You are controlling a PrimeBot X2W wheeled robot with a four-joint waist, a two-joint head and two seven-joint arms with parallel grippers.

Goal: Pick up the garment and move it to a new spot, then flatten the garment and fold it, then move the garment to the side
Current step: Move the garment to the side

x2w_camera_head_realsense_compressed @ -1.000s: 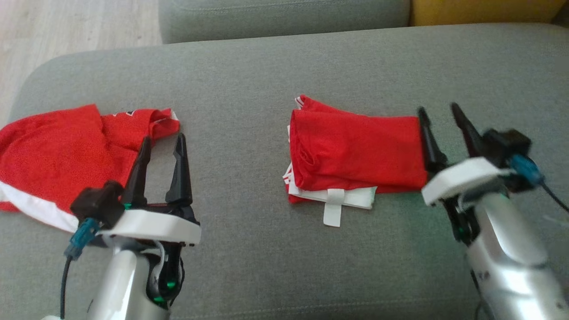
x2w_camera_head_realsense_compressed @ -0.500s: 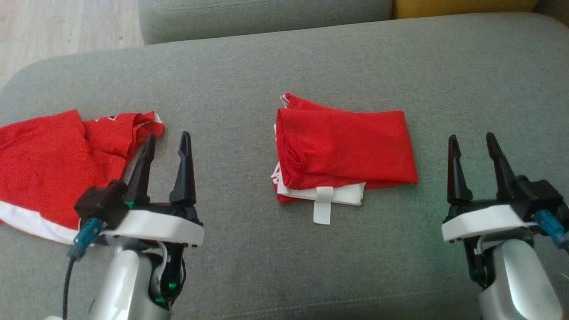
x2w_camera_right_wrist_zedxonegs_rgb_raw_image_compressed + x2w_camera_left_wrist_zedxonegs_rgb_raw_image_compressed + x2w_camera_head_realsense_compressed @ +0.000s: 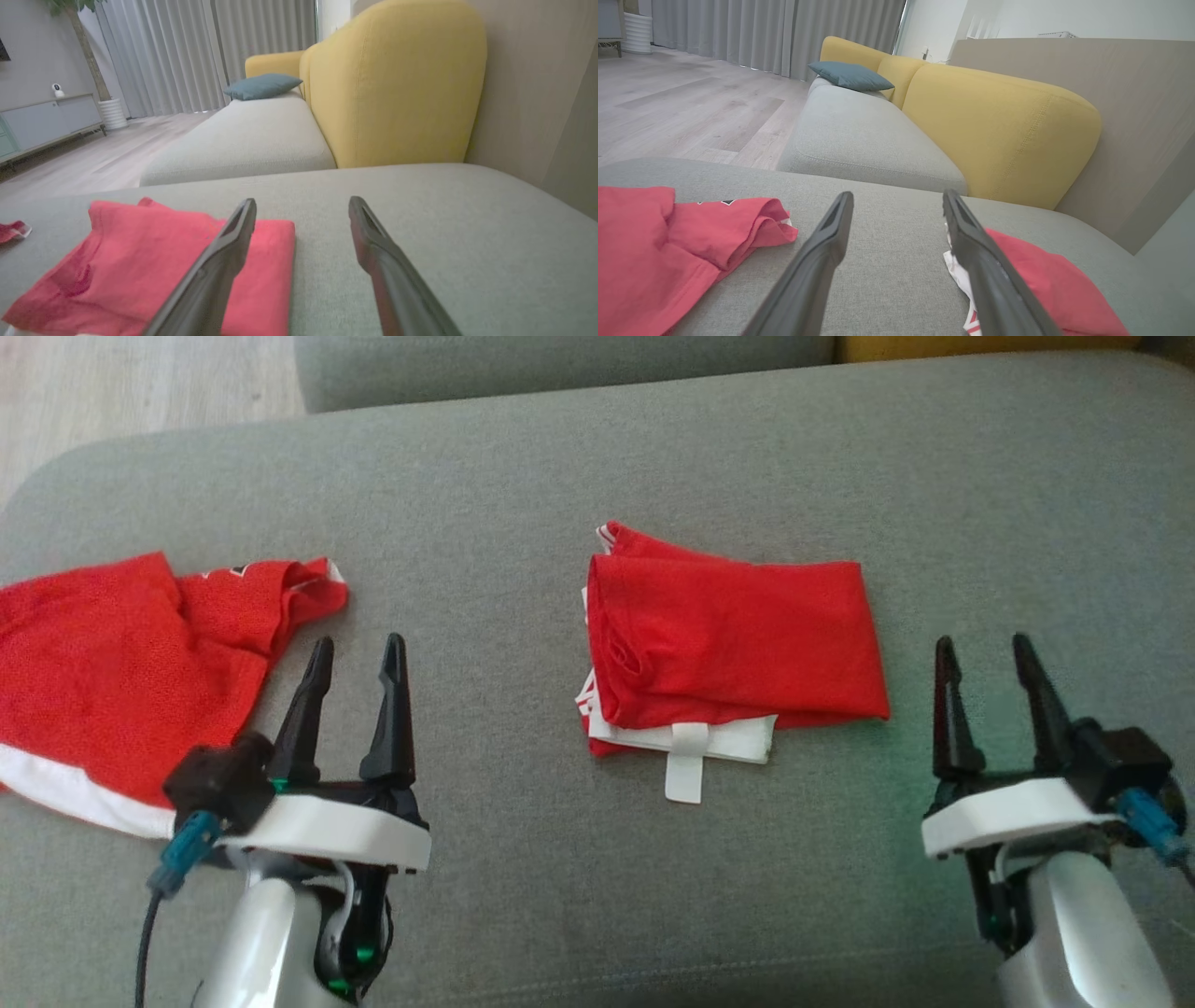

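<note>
The right gripper [image 3: 982,641] has pulled back off the folded garment [image 3: 738,644] in the middle of the cushion [image 3: 560,476]. Its jaws, like those of the left gripper [image 3: 359,641], gape wide and empty. Folding looks done; moving it aside remains.

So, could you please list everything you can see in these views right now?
folded garment: one, red with white trim, middle of the near seat cushion
loose garment: one, red with a white hem, left end of that cushion
seat cushions: two, grey, the near one under both garments
back cushions: at least two, yellow, behind the far seat
pillow: one, blue-grey, on the far seat
floor: pale wood, beside the sofa
curtains: grey, far wall
sideboard: one, grey, near the curtains
left pincer: one, dark fingers, open and empty, beside the loose garment
right pincer: one, dark fingers, open and empty, right of the folded garment
</note>
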